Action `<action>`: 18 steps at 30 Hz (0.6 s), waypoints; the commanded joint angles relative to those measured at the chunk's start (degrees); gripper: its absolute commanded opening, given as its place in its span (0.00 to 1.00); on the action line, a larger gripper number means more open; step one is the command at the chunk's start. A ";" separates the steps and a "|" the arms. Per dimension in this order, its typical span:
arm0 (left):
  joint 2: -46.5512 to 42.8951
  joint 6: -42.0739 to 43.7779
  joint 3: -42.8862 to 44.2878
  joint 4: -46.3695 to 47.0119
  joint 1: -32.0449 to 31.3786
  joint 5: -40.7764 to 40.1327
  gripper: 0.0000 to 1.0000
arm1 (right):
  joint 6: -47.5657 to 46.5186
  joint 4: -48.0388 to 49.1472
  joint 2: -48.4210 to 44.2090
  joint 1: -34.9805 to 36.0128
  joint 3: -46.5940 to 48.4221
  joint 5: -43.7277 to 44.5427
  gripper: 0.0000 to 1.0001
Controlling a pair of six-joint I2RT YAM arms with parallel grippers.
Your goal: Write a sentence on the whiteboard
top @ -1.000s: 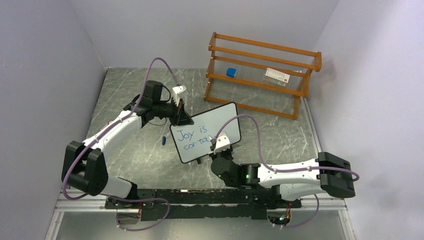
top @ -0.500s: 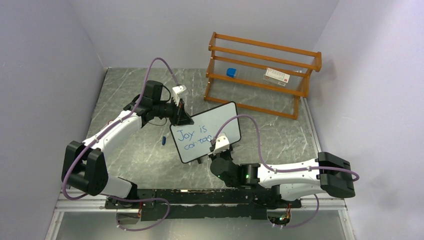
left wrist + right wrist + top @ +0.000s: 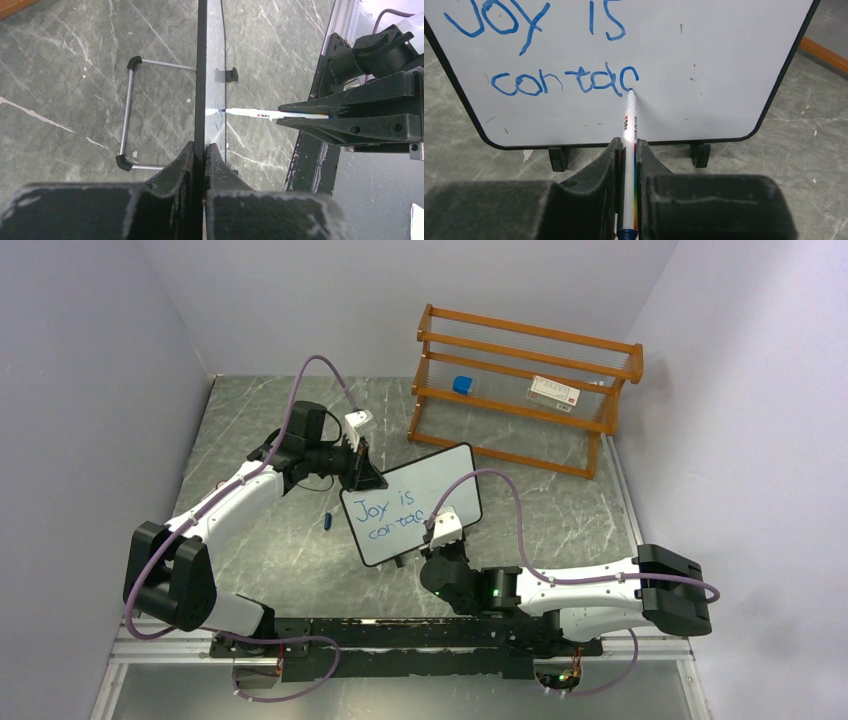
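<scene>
- The whiteboard (image 3: 445, 475) stands on its little black feet on the gray table (image 3: 260, 410).
- The left gripper (image 3: 200, 150) is at the top left corner of the whiteboard. It is pinched tight on the black frame.
- The right gripper (image 3: 628, 147) is low down in front of the whiteboard. It is squeezed closed around a white marker (image 3: 629, 115).
- The marker's blue tip touches the whiteboard at the end of the last letter.
- The blue sentence (image 3: 529, 84) on the whiteboard says "Joy is" on top. Below that it looks like "contac".
- An orange wooden rack (image 3: 520, 350) stands behind the whiteboard, a little to the right and not touching it.
- A small blue thing (image 3: 327, 520) lies on the table just left of the whiteboard.
</scene>
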 commanded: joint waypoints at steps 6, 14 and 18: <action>2.13 3.64 -0.95 -2.50 0.16 -7.92 0.05 | -0.11 2.55 -2.26 -0.46 -0.97 4.42 0.00; 2.25 3.64 -0.87 -2.64 0.16 -7.93 0.05 | -2.08 4.74 -1.62 -0.78 -0.51 3.44 0.00; 2.23 3.62 -0.87 -2.59 0.16 -7.76 0.05 | -1.47 4.63 -0.98 -1.19 -0.51 3.23 0.00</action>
